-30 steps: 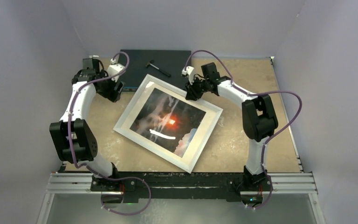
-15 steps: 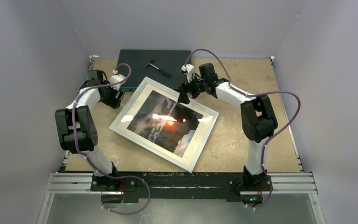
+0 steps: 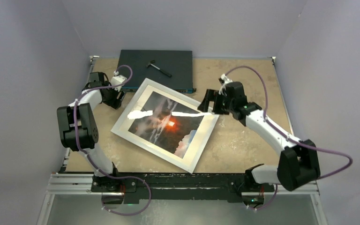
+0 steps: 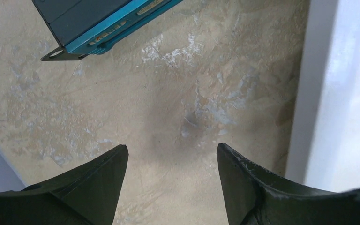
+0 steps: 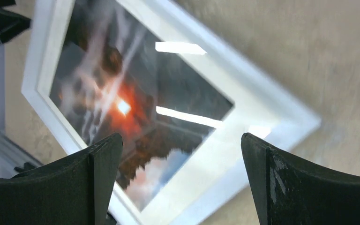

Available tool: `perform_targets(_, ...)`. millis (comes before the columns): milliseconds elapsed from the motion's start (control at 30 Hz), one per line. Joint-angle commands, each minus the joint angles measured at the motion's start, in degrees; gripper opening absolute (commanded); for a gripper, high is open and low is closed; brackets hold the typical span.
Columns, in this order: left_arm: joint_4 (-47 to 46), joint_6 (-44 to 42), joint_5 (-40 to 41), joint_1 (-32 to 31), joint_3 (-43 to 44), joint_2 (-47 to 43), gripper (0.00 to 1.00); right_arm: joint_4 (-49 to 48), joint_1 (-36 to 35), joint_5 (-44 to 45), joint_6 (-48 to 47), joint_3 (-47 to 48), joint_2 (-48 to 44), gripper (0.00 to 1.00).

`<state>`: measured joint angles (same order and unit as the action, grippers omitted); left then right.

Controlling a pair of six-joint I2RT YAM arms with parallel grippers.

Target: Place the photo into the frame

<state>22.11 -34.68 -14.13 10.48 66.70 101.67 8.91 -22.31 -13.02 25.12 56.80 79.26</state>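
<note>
Left gripper: your left gripper (image 4: 171, 147) hangs over bare table (image 3: 243, 140) just beside the frame's left edge, its jaws apart with nothing between them.
Frame: the frame (image 3: 154, 149) lies flat on the table between your two arms, turned diagonally, and neither gripper touches it.
Photo: the photo (image 3: 166, 126) sits inside the white border. Light glares across it, so it looks to be under the glass.
Right gripper: your right gripper (image 5: 180, 136) hovers near the frame's right corner, spread wide and carrying nothing.
Done: the photo reads as seated in the frame and squared to the border, so you are likely at or near the end.
Left to do: you cannot tell from here whether the back is closed, so check that. If it is, only turning the frame straight and then pulling the arms clear seems to remain.
Count, left to right: one left gripper, one frame, one photo, one right gripper.
Count, far edge: one dark switch box (image 3: 136, 63), with one small hammer-like tool (image 3: 158, 68) lying on top of it.
</note>
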Motion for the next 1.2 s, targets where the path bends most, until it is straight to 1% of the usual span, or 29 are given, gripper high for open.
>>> perform_targets(0,-4.14,0.06,-0.44,0.86,-0.87,1.53,0.68,3.88,-0.11,0.22,16.57,-14.28,-7.20,0.99)
perform_targets(67,-4.80,0.13,-1.06,0.86,-1.20,2.15,0.68,-1.71,-0.10,-2.01,20.89,-21.71,-11.67,0.99)
perform_targets(133,-5.56,0.43,-1.68,0.86,-1.69,2.43,0.68,-7.03,-0.08,-4.02,25.32,-27.23,-15.12,0.99)
perform_targets(200,-6.05,0.34,-2.80,0.86,-2.59,2.35,0.68,-10.75,-0.11,-4.45,27.30,-30.20,-17.51,0.99)
perform_targets(267,-6.60,0.19,-3.95,0.80,-3.76,2.15,0.68,-13.46,-0.15,-3.93,28.32,-31.59,-17.97,0.99)
perform_targets(400,-6.57,-0.40,-6.43,0.57,-5.91,1.95,0.67,-16.67,-0.11,-3.96,27.89,-29.96,-13.27,0.99)
perform_targets(533,-4.57,-4.43,-9.44,-0.24,-9.66,-1.01,0.66,-21.20,-0.11,-4.76,27.93,-26.65,-4.16,0.99)
perform_targets(667,-0.68,-8.64,-12.09,-1.55,-13.40,-5.55,0.65,-19.90,-0.04,-3.28,26.09,-21.43,1.25,0.99)
perform_targets(867,7.54,-15.57,-15.13,-3.47,-17.73,-11.87,0.64,-16.12,1.40,-1.08,22.68,-16.62,3.67,0.99)
perform_targets(933,11.98,-19.41,-16.13,-4.02,-18.89,-13.34,0.63,-14.49,2.25,-0.28,21.21,-15.93,3.80,0.99)
perform_targets(1067,16.54,-26.33,-16.28,-4.95,-22.68,-17.44,0.62,-12.95,3.28,0.32,19.99,-16.66,3.08,0.99)
perform_targets(1167,18.90,-28.68,-16.82,-5.29,-23.98,-19.09,0.62,-12.82,3.51,0.44,19.78,-17.46,2.66,0.99)
